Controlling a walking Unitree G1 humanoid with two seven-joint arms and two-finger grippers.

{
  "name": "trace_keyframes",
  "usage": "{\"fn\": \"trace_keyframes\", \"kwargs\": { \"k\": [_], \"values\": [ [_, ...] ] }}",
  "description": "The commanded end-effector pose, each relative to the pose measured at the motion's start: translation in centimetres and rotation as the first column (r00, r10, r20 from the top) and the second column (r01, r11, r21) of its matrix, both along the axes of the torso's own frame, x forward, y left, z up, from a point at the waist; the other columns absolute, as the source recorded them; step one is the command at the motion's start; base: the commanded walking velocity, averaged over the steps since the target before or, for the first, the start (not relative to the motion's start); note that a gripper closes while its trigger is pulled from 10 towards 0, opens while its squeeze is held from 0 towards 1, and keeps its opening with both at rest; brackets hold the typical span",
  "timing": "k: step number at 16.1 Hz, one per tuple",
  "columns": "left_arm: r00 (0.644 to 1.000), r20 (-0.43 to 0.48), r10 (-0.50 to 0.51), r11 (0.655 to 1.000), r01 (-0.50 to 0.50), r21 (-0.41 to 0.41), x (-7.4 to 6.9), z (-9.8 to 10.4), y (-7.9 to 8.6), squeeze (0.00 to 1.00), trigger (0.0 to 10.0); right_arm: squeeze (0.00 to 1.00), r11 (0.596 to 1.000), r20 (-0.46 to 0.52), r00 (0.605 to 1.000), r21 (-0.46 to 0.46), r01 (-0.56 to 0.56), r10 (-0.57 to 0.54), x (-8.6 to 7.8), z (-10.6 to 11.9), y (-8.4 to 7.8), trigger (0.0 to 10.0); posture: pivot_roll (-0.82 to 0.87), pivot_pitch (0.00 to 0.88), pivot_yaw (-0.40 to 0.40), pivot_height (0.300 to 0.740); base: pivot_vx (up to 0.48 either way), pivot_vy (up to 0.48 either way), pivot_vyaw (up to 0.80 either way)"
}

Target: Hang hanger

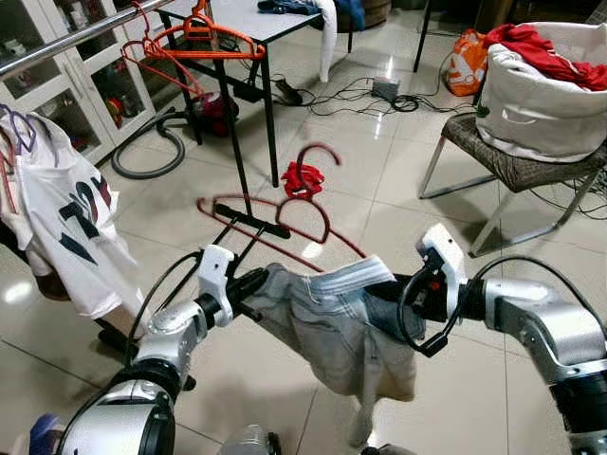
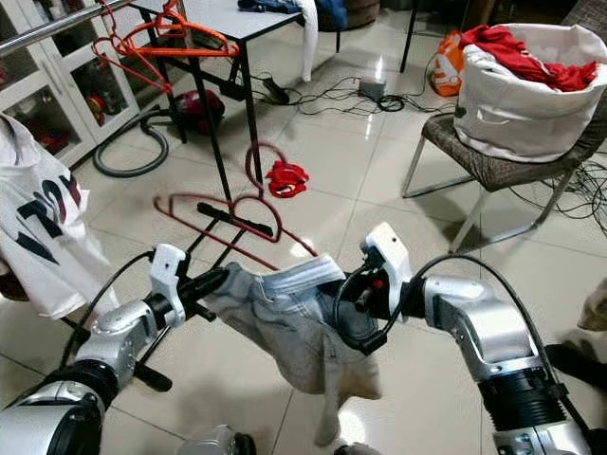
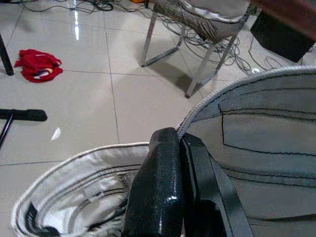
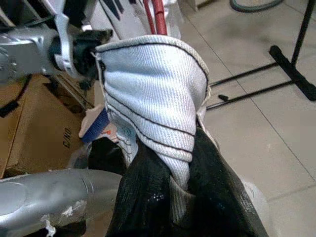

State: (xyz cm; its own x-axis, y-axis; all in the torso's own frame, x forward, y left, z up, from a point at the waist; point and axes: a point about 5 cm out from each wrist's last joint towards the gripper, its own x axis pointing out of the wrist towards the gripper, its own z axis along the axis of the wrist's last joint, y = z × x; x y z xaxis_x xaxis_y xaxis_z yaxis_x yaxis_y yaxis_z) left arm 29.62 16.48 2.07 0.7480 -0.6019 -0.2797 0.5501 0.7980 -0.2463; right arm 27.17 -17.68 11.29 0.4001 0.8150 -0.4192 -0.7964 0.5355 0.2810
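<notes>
Glossy pale floor tiles (image 1: 408, 180) run under everything, reflecting the room lights. Nearest the camera, both silver arms hold up a pale grey pair of denim shorts (image 1: 332, 327) between them, its legs hanging down toward the floor. The left gripper (image 1: 248, 284) has its black fingers (image 3: 163, 187) pressed together on the waistband edge at one side; the right gripper (image 1: 403, 289) pinches a bunched fold of the ribbed waistband at the other, its fingers (image 4: 148, 197) closed around the cloth.

Just beyond the shorts, a dark red plastic hanger (image 1: 285, 220) is held up off the tiles, in front of the black foot of a clothes rack (image 1: 251, 220). A crumpled red cloth (image 1: 302, 177) lies just past it. To the robot's left, a white T-shirt with dark lettering (image 1: 66, 223) hangs from the silver rail (image 1: 85, 33), where empty red and orange hangers (image 1: 180, 43) also hang farther along.

To the right, a white fabric laundry basket (image 1: 536, 95) sits on a grey woven chair with metal legs (image 1: 493, 161); red clothes (image 1: 545, 52) are heaped in it, spilling over the rim. Farther back stand a dark-legged table with a pale top (image 1: 251, 21), a red vacuum cleaner with a grey hose (image 1: 194, 118), tangled black cables (image 1: 370, 95) and an orange bag (image 1: 467, 62).
</notes>
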Motion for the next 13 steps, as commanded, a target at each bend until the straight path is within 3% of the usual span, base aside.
{"fn": "trace_keyframes", "kwargs": {
  "k": [1,2,8,13],
  "values": [
    [0.999,0.033,0.002,1.0,-0.002,-0.017,0.3,0.6,0.2,0.0,0.0,0.08,0.999,0.045,0.999,-0.022,-0.027,0.028,0.3,0.7,-0.2,10.0,-0.12,0.0,0.048,0.74,0.0,0.0,0.0],
    [0.997,0.061,0.043,0.999,-0.041,-0.031,0.8,1.2,0.6,0.0,0.0,0.08,0.995,0.03,0.999,-0.091,-0.032,0.035,0.0,-0.4,-0.7,10.0,-0.12,0.0,0.047,0.74,0.0,0.0,0.0],
    [0.987,0.134,0.093,0.995,-0.088,-0.046,2.0,3.0,1.9,0.0,0.0,0.08,0.979,-0.053,0.995,-0.188,0.077,-0.089,-0.2,-3.5,-2.4,10.0,-0.12,0.0,0.047,0.74,0.0,0.0,0.0],
    [0.985,0.139,0.107,0.994,-0.105,-0.028,2.0,3.2,2.7,0.0,0.0,0.08,0.963,-0.097,0.981,-0.232,0.14,-0.166,-0.4,-4.8,-3.7,10.0,-0.12,0.0,0.047,0.74,0.0,0.0,0.0]
  ]
}}
